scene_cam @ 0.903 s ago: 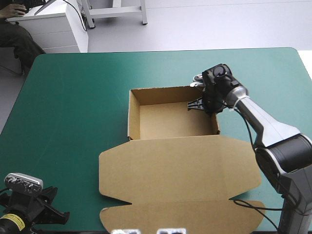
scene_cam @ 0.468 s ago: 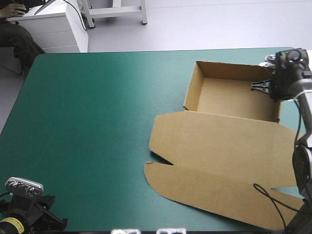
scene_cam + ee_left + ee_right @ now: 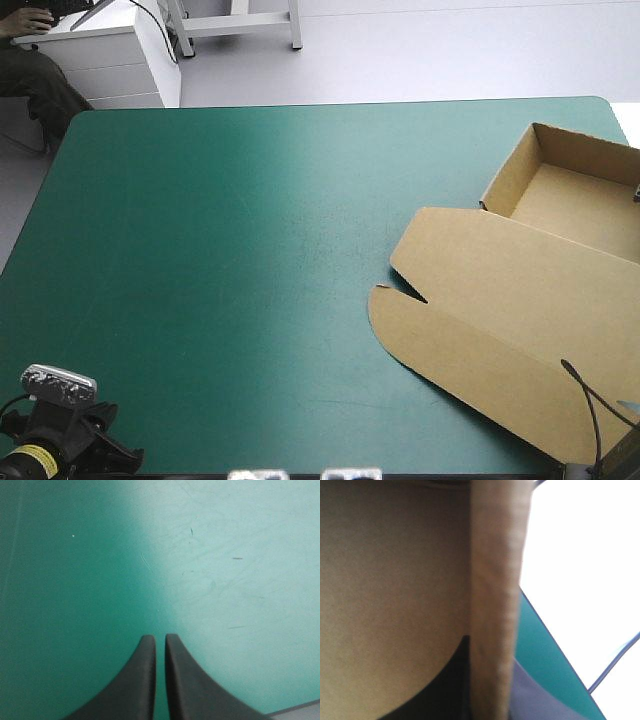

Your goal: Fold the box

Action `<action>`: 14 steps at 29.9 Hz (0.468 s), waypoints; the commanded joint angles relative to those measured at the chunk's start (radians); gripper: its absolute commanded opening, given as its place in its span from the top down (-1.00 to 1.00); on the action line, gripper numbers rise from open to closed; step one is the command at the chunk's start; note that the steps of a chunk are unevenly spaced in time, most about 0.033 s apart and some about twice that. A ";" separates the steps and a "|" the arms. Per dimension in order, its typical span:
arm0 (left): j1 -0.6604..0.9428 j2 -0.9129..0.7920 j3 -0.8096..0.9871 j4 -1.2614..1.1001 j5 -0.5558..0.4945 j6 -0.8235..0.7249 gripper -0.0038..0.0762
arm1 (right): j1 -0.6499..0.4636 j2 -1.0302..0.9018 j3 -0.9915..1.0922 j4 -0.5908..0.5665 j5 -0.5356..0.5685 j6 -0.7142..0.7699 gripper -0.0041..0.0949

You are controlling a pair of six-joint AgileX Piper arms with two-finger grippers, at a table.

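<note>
The brown box (image 3: 530,270) lies skewed at the right side of the table (image 3: 200,250), running out past the right edge of view. Its tray (image 3: 580,205) stands open at the far right with its walls raised. The lid (image 3: 480,320) lies flat toward the near side, with a notch in its left edge.

Bright overhead light; glare on teal-green cover (image 3: 300,220)

Table (image 3: 60,200) under a teal-green cover (image 3: 220,250)
Cover lies flat, far corners rounded; fine scratches (image 3: 145,561) and one white speck (image 3: 73,535) mark its surface
</note>
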 commanded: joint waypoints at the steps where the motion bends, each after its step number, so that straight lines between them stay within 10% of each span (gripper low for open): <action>1: -0.004 0.013 -0.023 0.003 -0.078 -0.003 0.80 | -0.018 -0.031 -0.027 -0.007 -0.001 -0.031 0.77; 7: -0.004 0.013 -0.023 0.003 -0.076 -0.003 0.80 | -0.018 0.013 -0.027 0.058 0.009 -0.036 0.07; 14: -0.004 0.013 -0.023 0.003 -0.076 -0.003 0.80 | -0.018 0.007 -0.029 -0.006 0.009 -0.056 0.01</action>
